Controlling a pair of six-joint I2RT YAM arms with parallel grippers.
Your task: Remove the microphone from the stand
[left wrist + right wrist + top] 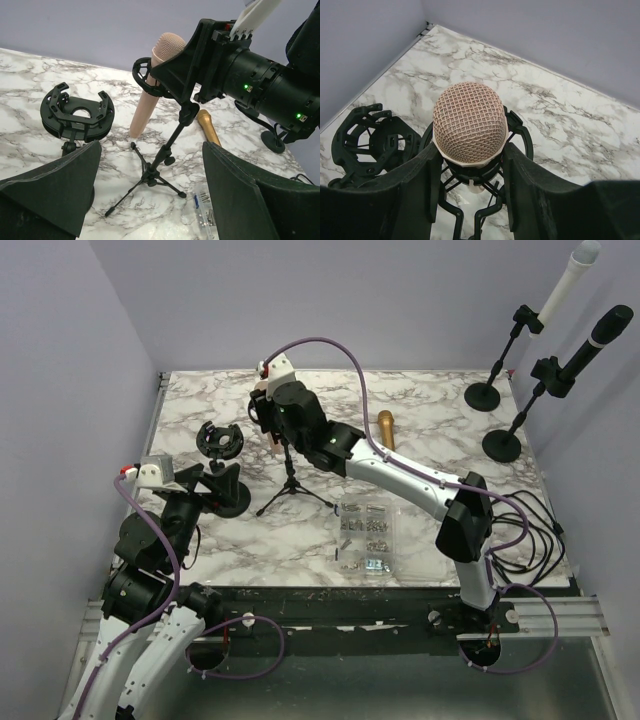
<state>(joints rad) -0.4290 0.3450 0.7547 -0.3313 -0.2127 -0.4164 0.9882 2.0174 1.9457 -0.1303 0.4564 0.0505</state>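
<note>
The pink microphone [469, 127] sits on the little tripod stand [162, 160]. The right gripper [470, 156] hugs both its sides, likely so it can lift it out. Most likely it squeezes. The left gripper [213, 478] waits nearby, fingers spread wide.

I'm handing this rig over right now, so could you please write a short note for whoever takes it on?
Left gripper: open, empty, raised at the left, apart from the tripod stand.
Right gripper: fingers flank the head of the pink microphone from above; they most likely clamp it.
Microphone: seated in the shock mount atop the stand.
Done: right arm in place.
Left to do: confirm the grip, lift the microphone out of the mount.
</note>
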